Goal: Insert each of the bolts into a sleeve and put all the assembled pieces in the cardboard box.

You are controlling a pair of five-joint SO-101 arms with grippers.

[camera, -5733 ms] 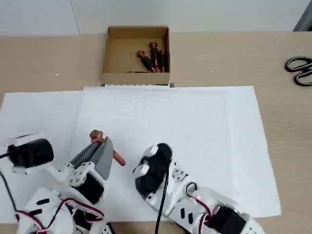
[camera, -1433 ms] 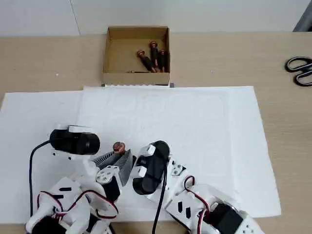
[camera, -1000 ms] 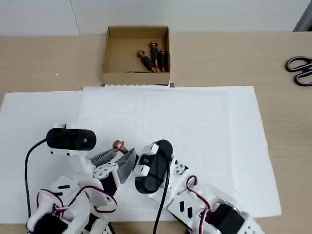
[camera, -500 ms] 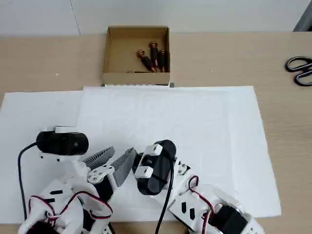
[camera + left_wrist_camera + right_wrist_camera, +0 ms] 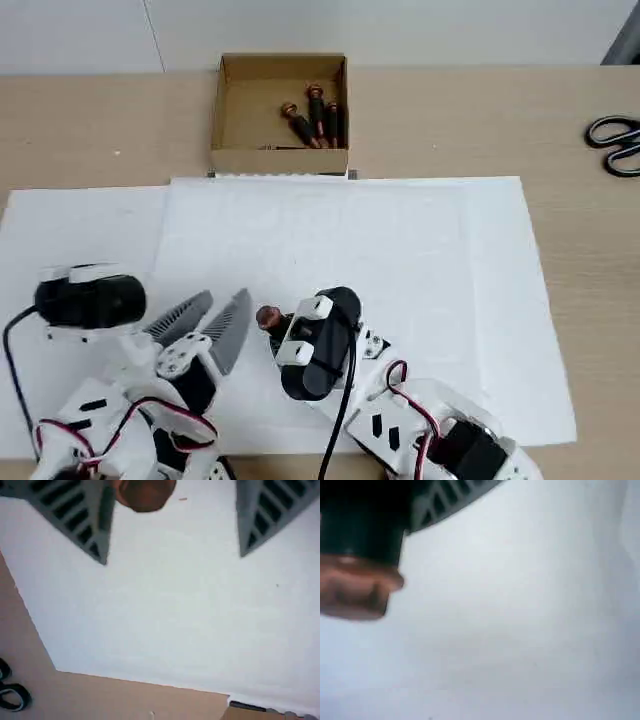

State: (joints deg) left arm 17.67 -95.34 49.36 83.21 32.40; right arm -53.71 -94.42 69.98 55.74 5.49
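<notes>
Now your left claw gapes empty at seven o'clock; the right claw grips the sleeved bolt, so carry it level to the cardboard box at twelve

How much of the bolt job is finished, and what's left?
Done: three assembled pieces lie in the cardboard box. In hand: the right gripper holds a black sleeve with a bolt pushed in, its copper head sticking out; the left gripper is open beside it. Left: carry that piece to the box and drop it in.
</notes>
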